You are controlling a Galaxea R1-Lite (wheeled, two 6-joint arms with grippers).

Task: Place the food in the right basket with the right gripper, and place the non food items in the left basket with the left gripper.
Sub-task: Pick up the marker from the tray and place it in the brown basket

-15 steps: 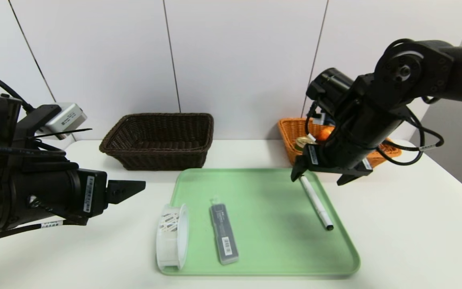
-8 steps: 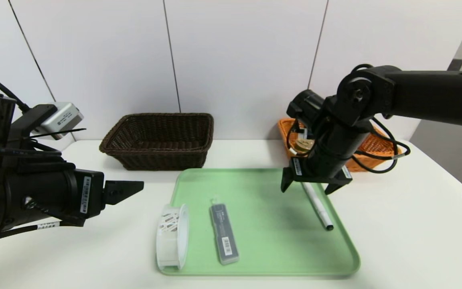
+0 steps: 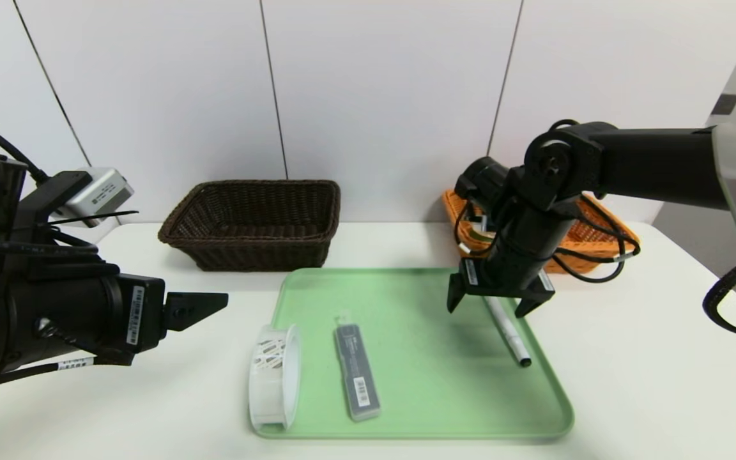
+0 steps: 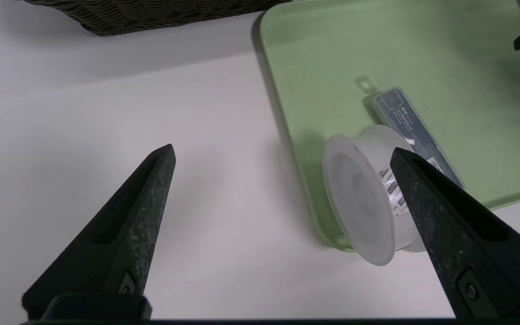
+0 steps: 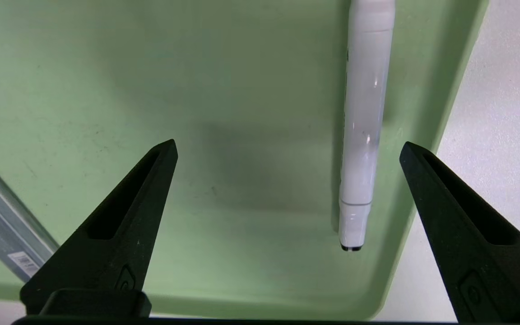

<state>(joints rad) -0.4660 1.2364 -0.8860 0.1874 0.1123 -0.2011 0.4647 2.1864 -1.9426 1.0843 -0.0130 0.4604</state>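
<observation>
Wall (image 3: pixel 374 96): white panels behind the table.
Table (image 3: pixel 630 383): white, carrying the green tray (image 3: pixel 432 409).
Left basket (image 3: pixel 253 223): behind the tray's far-left corner.
Right basket (image 3: pixel 591 233): behind the tray's far-right corner.
Right gripper (image 3: pixel 489 306): spread wide, empty, above the pen (image 3: pixel 510 335) on the tray.
Left gripper (image 4: pixel 282 155): spread wide, empty, left of the tray.
Tape roll (image 3: pixel 273 375): on the tray's left edge.
Case (image 3: pixel 356 372): on the tray.

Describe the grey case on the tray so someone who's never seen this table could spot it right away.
Find the green tray in the middle of the white table. On its left half, the grey case lies flat, just right of the white tape roll. It is slim, rectangular and carries a barcode label, unlike the round roll and the thin white pen.
</observation>
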